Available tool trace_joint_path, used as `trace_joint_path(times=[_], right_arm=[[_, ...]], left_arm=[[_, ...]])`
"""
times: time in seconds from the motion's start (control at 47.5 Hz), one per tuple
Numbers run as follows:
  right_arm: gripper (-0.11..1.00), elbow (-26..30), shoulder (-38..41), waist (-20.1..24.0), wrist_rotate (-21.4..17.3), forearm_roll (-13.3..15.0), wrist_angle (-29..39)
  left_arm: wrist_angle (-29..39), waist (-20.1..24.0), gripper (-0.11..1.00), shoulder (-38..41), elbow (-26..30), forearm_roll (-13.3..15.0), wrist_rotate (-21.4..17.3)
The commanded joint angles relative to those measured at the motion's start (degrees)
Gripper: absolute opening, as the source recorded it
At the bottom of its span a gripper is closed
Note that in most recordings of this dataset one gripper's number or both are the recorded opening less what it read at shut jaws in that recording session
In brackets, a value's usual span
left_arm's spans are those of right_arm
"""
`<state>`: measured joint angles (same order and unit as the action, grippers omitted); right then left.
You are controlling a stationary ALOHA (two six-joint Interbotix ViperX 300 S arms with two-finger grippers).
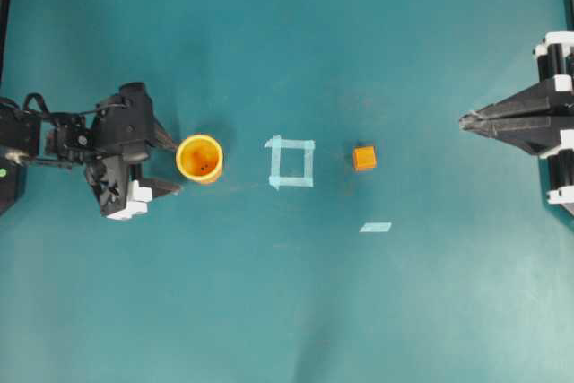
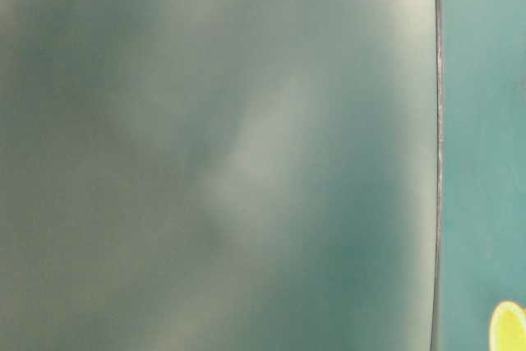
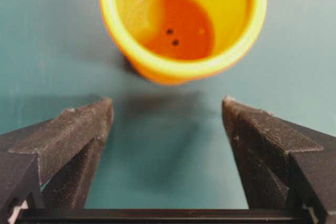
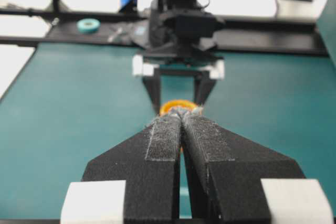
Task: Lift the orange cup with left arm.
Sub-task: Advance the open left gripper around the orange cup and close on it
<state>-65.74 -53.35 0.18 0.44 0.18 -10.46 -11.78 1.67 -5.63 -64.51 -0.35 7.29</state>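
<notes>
The orange cup (image 1: 199,158) stands upright on the teal table, left of centre. My left gripper (image 1: 170,163) is open just to its left, with its fingertips just short of the cup's near edge, not touching it. In the left wrist view the cup (image 3: 184,22) lies just beyond the spread fingers, and the left gripper (image 3: 165,103) holds nothing. My right gripper (image 1: 464,120) is shut and empty at the far right. In the right wrist view the right gripper (image 4: 181,111) hides most of the cup, whose rim (image 4: 170,104) shows above the tips.
A small orange cube (image 1: 364,158) sits right of centre. A pale tape square (image 1: 291,162) lies between cup and cube, and a tape strip (image 1: 376,227) lies below the cube. The table-level view is blurred, with only a yellow edge (image 2: 508,326) at its lower right.
</notes>
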Motion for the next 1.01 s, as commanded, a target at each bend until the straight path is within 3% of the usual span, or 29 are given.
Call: trace_joint_path(times=[0.0,0.989], right_arm=[[0.00,1.93,0.09,0.09,0.09,0.09,-0.18],[0.00,2.37,0.09,0.09,0.09,0.00,0.18]], left_arm=[[-1.58,0.18,0.80,-0.18,1.05,-0.26,-0.18],[-6.06,1.23,0.80,3.25,4.75,-0.70,-0.62]])
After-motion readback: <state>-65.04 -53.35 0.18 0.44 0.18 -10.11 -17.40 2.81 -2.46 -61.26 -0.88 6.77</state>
